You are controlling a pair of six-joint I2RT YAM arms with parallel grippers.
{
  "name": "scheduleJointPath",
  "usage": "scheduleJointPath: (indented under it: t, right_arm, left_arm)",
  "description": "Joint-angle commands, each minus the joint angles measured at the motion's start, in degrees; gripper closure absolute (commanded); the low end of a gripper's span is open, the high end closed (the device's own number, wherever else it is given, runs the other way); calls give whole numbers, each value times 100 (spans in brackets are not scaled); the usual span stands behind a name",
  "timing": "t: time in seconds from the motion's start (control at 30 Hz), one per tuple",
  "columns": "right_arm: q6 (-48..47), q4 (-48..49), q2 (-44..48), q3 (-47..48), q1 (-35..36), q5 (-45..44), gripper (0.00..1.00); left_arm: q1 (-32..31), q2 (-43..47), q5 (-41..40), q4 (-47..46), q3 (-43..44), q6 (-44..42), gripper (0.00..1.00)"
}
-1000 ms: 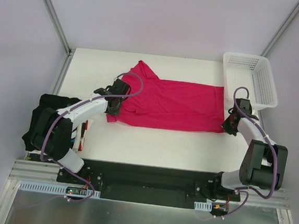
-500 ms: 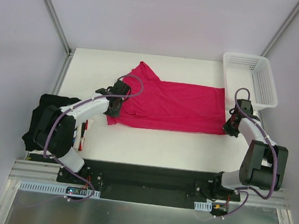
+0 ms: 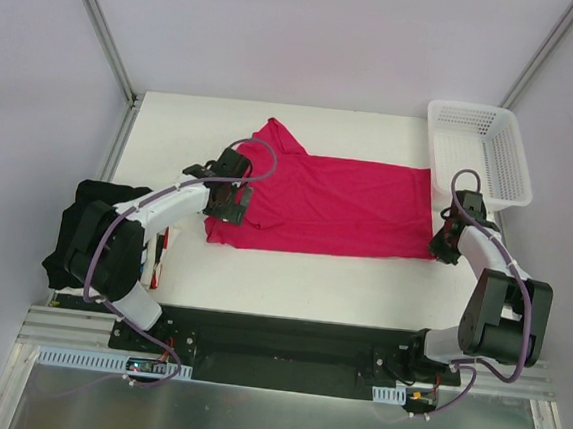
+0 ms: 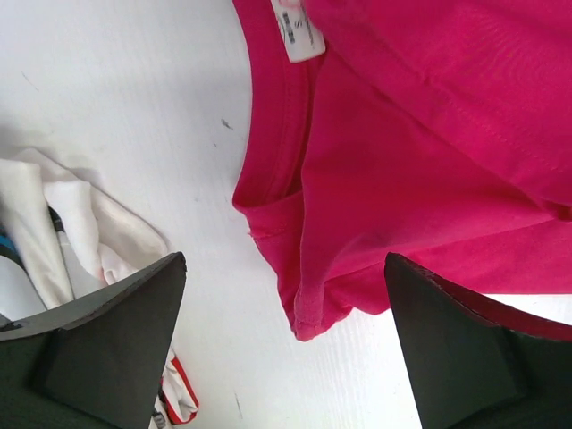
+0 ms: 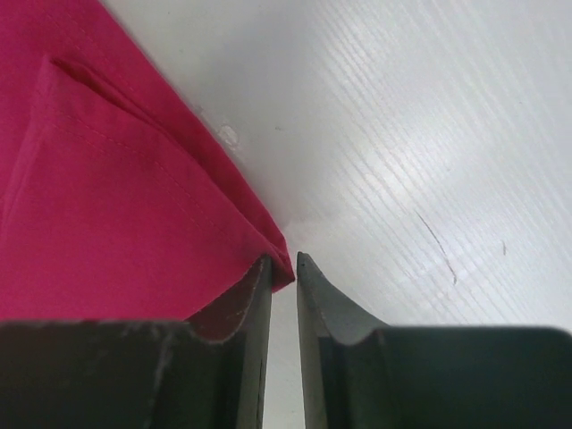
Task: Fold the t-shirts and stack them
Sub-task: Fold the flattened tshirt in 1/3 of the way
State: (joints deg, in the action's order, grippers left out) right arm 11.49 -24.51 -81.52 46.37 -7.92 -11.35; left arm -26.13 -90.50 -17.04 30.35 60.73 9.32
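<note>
Top external: left gripper (image 3: pixel 230 206) opened over t-shirt (image 3: pixel 348 205).

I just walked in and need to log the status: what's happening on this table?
A crimson-pink t-shirt lies flat on the table. The left end effector hovers open over its collar-end corner. The right end effector, nearly closed, sits at the opposite hem corner, grip unclear. At the left edge, other shirts are heaped.

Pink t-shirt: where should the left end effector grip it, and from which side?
On the pink t-shirt, grip the doubled corner below the collar, coming from above with the open left end effector straddling it: that thick folded edge lies flat against bare table.
</note>
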Motion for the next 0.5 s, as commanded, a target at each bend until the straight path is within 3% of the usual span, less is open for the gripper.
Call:
scheduleJointPath:
  t: [0.0, 0.17, 0.47]
  right_arm:
    - [11, -317, 469, 346, -104, -349, 80]
    - [117, -125, 1110, 391, -26, 106, 79]
    - [292, -37, 1050, 663, 581, 449, 76]
  left_arm:
    - [64, 462, -124, 103, 483, -220, 9]
    - [64, 857, -151, 147, 913, -212, 9]
    - [-76, 1271, 956, -415, 581, 255, 12]
